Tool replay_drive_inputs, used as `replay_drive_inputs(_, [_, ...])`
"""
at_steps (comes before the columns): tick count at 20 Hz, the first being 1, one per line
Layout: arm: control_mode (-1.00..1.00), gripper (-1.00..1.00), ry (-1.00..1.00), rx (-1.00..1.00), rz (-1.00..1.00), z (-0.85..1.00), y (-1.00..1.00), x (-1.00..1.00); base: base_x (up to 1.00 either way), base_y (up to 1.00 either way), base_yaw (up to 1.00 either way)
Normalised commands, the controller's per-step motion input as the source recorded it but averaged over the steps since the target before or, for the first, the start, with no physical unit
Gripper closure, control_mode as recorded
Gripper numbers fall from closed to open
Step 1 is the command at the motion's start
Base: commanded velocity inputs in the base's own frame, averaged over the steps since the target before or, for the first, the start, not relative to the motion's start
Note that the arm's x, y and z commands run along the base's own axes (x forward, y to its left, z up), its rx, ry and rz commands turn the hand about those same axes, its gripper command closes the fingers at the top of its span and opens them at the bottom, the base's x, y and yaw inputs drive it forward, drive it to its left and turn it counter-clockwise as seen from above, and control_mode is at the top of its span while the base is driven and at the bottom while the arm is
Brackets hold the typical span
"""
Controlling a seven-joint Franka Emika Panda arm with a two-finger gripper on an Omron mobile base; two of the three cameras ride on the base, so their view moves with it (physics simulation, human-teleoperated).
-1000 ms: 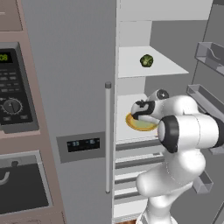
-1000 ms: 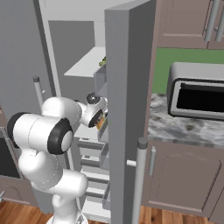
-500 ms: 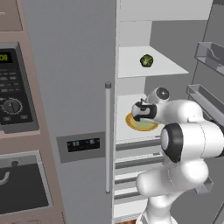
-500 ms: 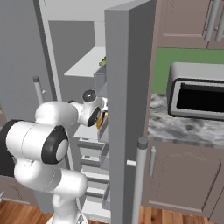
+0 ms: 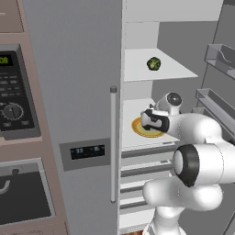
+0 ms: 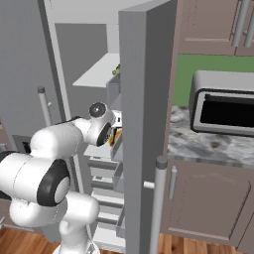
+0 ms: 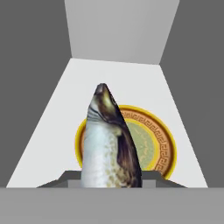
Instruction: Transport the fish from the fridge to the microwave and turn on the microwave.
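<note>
One fish: clamped in the gripper, raised above the plate.
Risk: slipping; snagging the fridge shelf.

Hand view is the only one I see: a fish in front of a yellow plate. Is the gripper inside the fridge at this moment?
Observer: Yes. In the left base view the gripper is over the yellow plate on the middle shelf of the fridge.
Operator: Is there something else in the fridge?
Observer: A lumpy green vegetable sits on the shelf above.
Operator: Where is the microwave?
Observer: The microwave is left of the fridge; its green digits are lit.
</note>
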Motion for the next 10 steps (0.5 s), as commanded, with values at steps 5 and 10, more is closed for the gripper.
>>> replay_drive_inputs(5, [-1.0, 1.0, 0.0, 0.0, 0.0, 0.19, 0.04, -0.22, 0.0, 0.0, 0.0])
replay_drive_inputs(10, [-1.0, 1.0, 0.0, 0.0, 0.0, 0.2, 0.04, -0.21, 0.0, 0.0, 0.0])
